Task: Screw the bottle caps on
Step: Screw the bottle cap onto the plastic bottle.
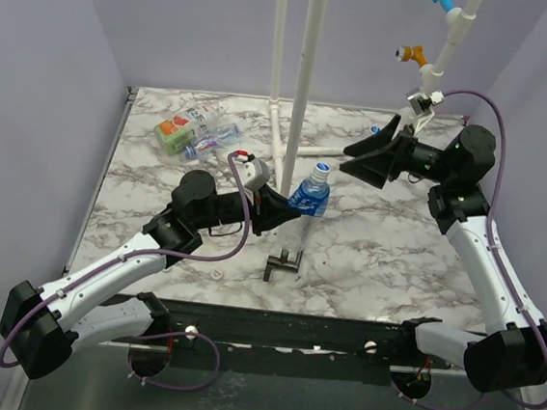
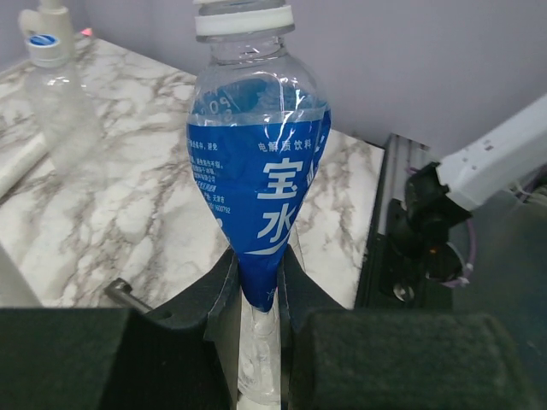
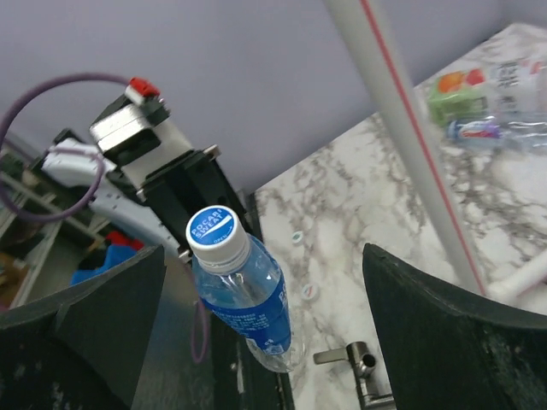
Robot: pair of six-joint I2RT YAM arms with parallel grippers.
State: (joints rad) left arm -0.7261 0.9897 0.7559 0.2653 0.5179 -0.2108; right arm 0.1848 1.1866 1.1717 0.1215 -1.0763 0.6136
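Note:
My left gripper (image 1: 288, 204) (image 2: 258, 290) is shut on the middle of a clear bottle with a blue label (image 1: 309, 199) (image 2: 256, 179) and holds it upright over the table's middle. A white cap with a blue top (image 1: 322, 169) (image 3: 215, 232) sits on its neck. My right gripper (image 1: 356, 158) (image 3: 263, 256) is open wide, with its fingers to the right of the cap and apart from it. Two loose caps (image 3: 297, 237) (image 3: 309, 291) lie on the marble near the left arm; one shows in the top view (image 1: 218, 273).
Other bottles lie at the back left, one with a green and orange label (image 1: 176, 134) (image 3: 453, 96). A capped clear bottle (image 2: 53, 94) stands behind. White pipes (image 1: 306, 72) (image 3: 402, 128) rise just behind the held bottle. A black T-shaped tool (image 1: 282, 264) (image 3: 359, 367) lies below it.

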